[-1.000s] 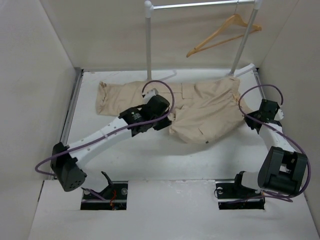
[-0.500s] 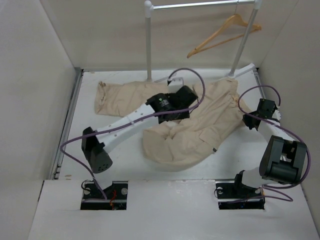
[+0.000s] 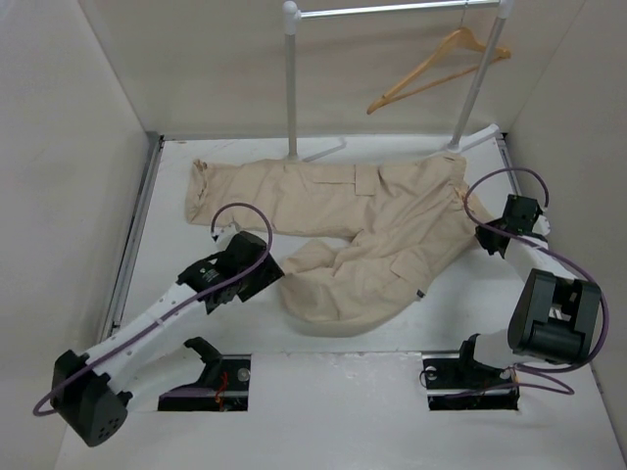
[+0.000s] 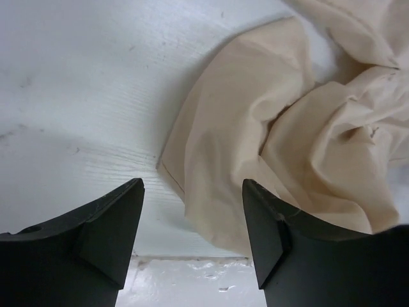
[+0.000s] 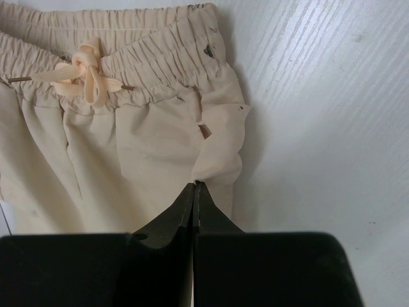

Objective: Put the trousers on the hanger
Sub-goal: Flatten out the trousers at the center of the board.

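Observation:
The beige trousers [image 3: 382,220] lie flat on the white table. One leg stretches left and the other is folded toward the near edge. My left gripper [image 3: 272,284] is open beside that folded leg. In the left wrist view its fingers [image 4: 108,224] stand apart, and the leg's hem [image 4: 211,166] lies on the table beyond the gap, held by neither finger. My right gripper [image 3: 487,238] is shut on a pinch of cloth [image 5: 214,150] just under the gathered waistband [image 5: 160,57]. The wooden hanger [image 3: 436,67] hangs from the rail at the back right, apart from both grippers.
The white clothes rail [image 3: 392,10] stands at the back on two posts [image 3: 291,83], with its feet on the table behind the trousers. Walls close in the left, right and back sides. A drawstring bow [image 5: 86,77] lies on the waistband.
My left gripper has let go of the trouser leg and opened. It drew back to the near left, leaving that leg folded toward the front. The right gripper has kept its hold.

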Robot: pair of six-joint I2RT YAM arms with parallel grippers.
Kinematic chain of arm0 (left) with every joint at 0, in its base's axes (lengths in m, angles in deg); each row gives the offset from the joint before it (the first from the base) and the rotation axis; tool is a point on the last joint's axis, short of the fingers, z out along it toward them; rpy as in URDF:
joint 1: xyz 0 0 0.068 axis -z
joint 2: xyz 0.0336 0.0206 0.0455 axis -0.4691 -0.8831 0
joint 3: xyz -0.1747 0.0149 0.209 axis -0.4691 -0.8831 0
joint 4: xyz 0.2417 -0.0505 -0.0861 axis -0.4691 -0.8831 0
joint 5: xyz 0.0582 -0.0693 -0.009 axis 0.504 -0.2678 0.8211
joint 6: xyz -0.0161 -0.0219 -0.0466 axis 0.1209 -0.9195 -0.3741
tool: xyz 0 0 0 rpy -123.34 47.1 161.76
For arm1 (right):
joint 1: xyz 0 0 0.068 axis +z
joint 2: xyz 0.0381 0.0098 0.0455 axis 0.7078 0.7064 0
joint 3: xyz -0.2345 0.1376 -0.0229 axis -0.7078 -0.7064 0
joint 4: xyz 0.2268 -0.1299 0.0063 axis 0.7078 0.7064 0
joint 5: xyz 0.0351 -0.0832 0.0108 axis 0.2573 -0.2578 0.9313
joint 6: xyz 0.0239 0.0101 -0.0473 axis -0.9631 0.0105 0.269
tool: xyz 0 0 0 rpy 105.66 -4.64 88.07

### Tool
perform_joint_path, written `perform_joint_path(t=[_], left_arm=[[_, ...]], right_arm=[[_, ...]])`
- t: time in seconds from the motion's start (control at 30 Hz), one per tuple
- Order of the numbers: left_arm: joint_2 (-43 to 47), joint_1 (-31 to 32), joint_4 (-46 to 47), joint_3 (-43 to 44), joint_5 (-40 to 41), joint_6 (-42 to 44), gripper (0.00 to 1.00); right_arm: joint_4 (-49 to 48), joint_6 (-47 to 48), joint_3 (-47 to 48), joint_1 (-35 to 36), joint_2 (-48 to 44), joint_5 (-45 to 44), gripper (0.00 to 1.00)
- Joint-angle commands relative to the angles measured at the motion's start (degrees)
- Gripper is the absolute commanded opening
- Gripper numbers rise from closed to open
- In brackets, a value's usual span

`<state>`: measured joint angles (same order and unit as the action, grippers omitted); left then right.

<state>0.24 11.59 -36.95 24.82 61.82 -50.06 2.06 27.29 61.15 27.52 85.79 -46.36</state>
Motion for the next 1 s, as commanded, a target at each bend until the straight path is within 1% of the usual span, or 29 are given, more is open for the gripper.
perform_joint_path(t=[0.0,0.07,0.17,0.23,0.27,0.3,0.4,0.43,0.47,0.5,0.57,0.63,0.7,0.8,0.9,0.97], left_arm=[[-3.79,-3.57,15.86,-6.33,-10.47,-3.71,0.62],[-7.38,-4.81,21.67,-8.45,-13.38,-3.80,0.62],[-13.98,-4.99,27.39,-10.21,-15.41,-3.71,0.62],[-17.15,-4.64,32.04,-10.48,-15.94,-3.71,0.58],[-18.12,-4.46,34.07,-10.31,-16.11,-3.71,0.53],[-18.74,-4.29,35.65,-9.96,-16.20,-3.89,0.45],[-18.57,-2.97,36.81,-7.50,-15.42,-4.06,0.13],[-17.61,-3.05,36.29,-6.80,-14.98,-3.89,0.07],[-15.95,-3.66,34.37,-6.09,-14.19,-3.80,0.03],[-13.41,-4.89,30.70,-5.04,-13.14,-3.71,0.00],[-7.26,-7.96,20.61,-1.19,-10.33,-1.97,0.00],[-2.07,-10.78,8.75,4.95,-7.43,1.45,0.00],[0.50,-13.50,-4.34,13.29,-5.32,4.36,0.00],[0.68,-15.36,-21.32,26.74,-1.36,6.92,0.00],[-2.65,-14.22,-35.30,39.66,2.15,7.27,0.00],[-5.28,-12.99,-42.70,46.18,5.14,7.19,0.02]], right_arm=[[-1.95,0.89,-0.70,0.36,-2.41,-1.13,0.02],[-1.25,1.07,-0.53,0.44,-3.29,-1.04,0.02],[-0.20,1.60,-0.18,0.44,-4.70,-0.87,0.02],[-0.19,1.95,-0.26,0.62,-5.49,-0.69,0.02],[-0.11,2.12,-0.35,0.88,-5.75,-0.78,0.03],[-0.02,2.21,-0.61,1.14,-5.84,-0.95,0.03],[-0.45,2.13,-1.23,1.23,-5.32,-1.13,0.03],[-0.63,1.95,-1.40,1.23,-4.88,-1.13,0.03],[-0.89,1.78,-1.40,1.06,-4.36,-1.04,0.03],[-1.16,1.60,-1.40,0.97,-3.83,-0.96,0.03],[-1.77,1.16,-1.40,0.97,-3.39,-0.78,0.03],[-2.13,0.81,-1.14,1.15,-3.21,-0.69,0.02],[-2.21,0.28,-0.88,0.97,-2.95,-0.60,0.02],[-2.57,-0.68,-0.53,1.23,-2.51,-0.34,0.02],[-2.57,-1.39,-0.18,1.58,-2.59,0.19,0.03],[-2.57,-1.48,-0.26,2.29,-2.86,0.10,0.03]])
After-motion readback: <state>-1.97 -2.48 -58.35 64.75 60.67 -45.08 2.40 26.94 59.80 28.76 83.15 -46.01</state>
